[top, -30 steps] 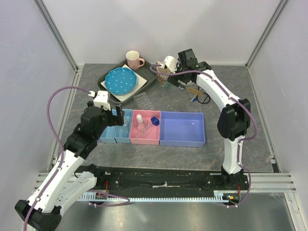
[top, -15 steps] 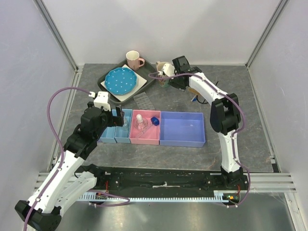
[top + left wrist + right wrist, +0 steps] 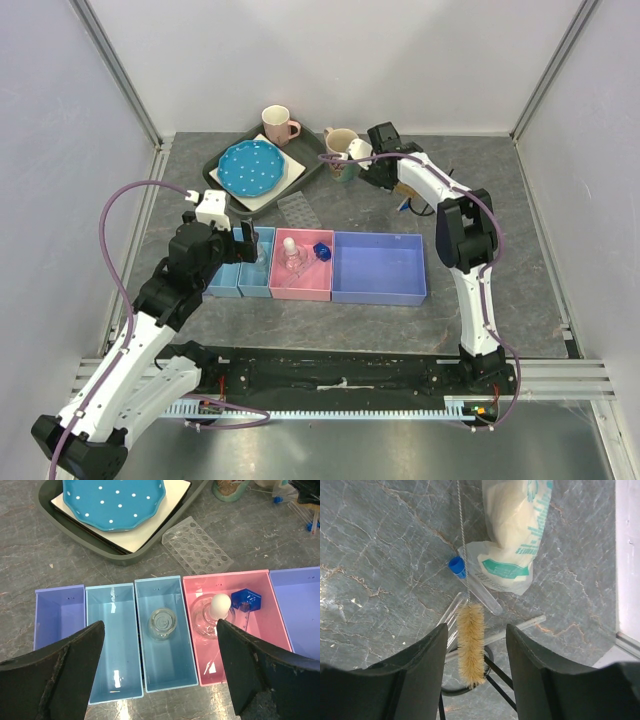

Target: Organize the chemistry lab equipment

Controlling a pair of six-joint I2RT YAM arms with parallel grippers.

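My right gripper (image 3: 380, 168) is open and low over the loose items beside the beige mug (image 3: 340, 146). In the right wrist view a tan bristle brush (image 3: 471, 645) on a thin wire lies between its open fingers (image 3: 420, 675), untouched. Around the brush lie a blue-capped clear tube (image 3: 476, 589), a clear packet (image 3: 517, 535), a glass rod (image 3: 520, 628) and a black looped wire (image 3: 492, 672). My left gripper (image 3: 160, 624) is open and empty above the bins. A small clear bottle (image 3: 162, 624) sits in a light blue bin. A white-topped bottle (image 3: 214, 614) and a blue cap piece (image 3: 246, 600) lie in the pink bin (image 3: 200, 672).
A clear welled tray (image 3: 197, 546) lies behind the bins. A large purple bin (image 3: 380, 268) stands right of the pink one. The blue dotted plate (image 3: 250, 167) and pink mug (image 3: 278, 125) sit on a dark tray at the back. The enclosure wall runs close behind the right gripper.
My right gripper has come down over the loose items. The left arm has not moved.
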